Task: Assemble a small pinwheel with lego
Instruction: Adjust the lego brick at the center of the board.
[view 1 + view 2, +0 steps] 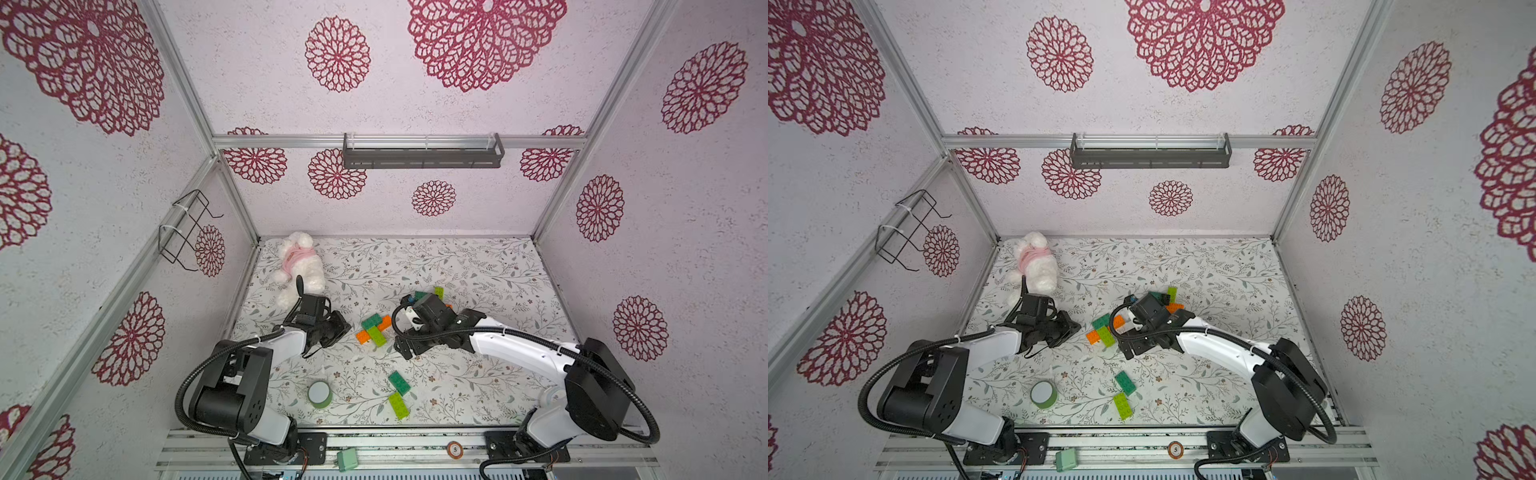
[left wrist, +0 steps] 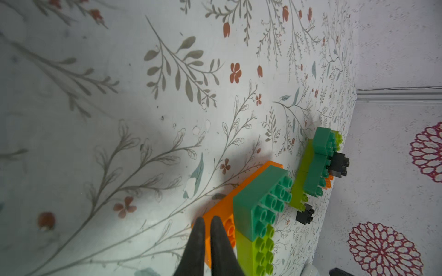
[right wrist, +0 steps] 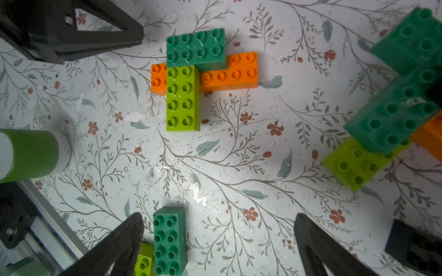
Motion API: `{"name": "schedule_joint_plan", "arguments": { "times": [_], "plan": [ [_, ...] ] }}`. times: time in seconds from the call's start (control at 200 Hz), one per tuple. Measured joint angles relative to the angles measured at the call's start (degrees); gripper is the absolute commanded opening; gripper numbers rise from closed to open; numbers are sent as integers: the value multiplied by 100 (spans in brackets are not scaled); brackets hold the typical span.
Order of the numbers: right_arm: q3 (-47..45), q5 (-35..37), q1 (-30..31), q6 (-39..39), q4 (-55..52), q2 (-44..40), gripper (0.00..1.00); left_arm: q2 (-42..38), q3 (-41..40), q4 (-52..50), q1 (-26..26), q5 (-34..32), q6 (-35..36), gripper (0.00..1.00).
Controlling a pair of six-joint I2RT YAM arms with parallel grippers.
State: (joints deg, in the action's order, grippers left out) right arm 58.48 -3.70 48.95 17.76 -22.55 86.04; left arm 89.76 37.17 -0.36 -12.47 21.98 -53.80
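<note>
The lego assembly (image 1: 373,331) lies mid-table: an orange brick (image 3: 230,71) below, with a dark green brick (image 3: 196,47) and a lime brick (image 3: 183,98) on top. My left gripper (image 1: 345,328) is slightly open, its fingertips (image 2: 199,227) against the orange brick's (image 2: 218,215) end, holding nothing. My right gripper (image 3: 218,227) hovers wide open over the table. A loose dark green brick (image 3: 169,241) lies just inside one of its fingers, with a loose lime brick (image 3: 143,260) beside it. Both loose bricks (image 1: 399,382) show in both top views.
A second brick cluster (image 3: 394,107) sits behind my right wrist (image 1: 432,309), with small black bricks (image 2: 305,215) near it. A green tape roll (image 1: 320,394) stands front left. A plush toy (image 1: 299,266) lies at the back left. A mint-green box (image 1: 347,459) rests on the front rail.
</note>
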Motion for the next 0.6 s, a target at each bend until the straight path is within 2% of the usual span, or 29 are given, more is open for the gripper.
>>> {"name": "schedule_joint_plan", "arguments": {
  "times": [0.255, 0.601],
  "plan": [
    [-269, 55, -7, 90, 105, -153, 99, 444, 195, 96, -380, 7, 155, 11],
    [-378, 61, -35, 87, 201, -208, 99, 466, 92, 175, -1069, -177, 15, 11]
  ]
}}
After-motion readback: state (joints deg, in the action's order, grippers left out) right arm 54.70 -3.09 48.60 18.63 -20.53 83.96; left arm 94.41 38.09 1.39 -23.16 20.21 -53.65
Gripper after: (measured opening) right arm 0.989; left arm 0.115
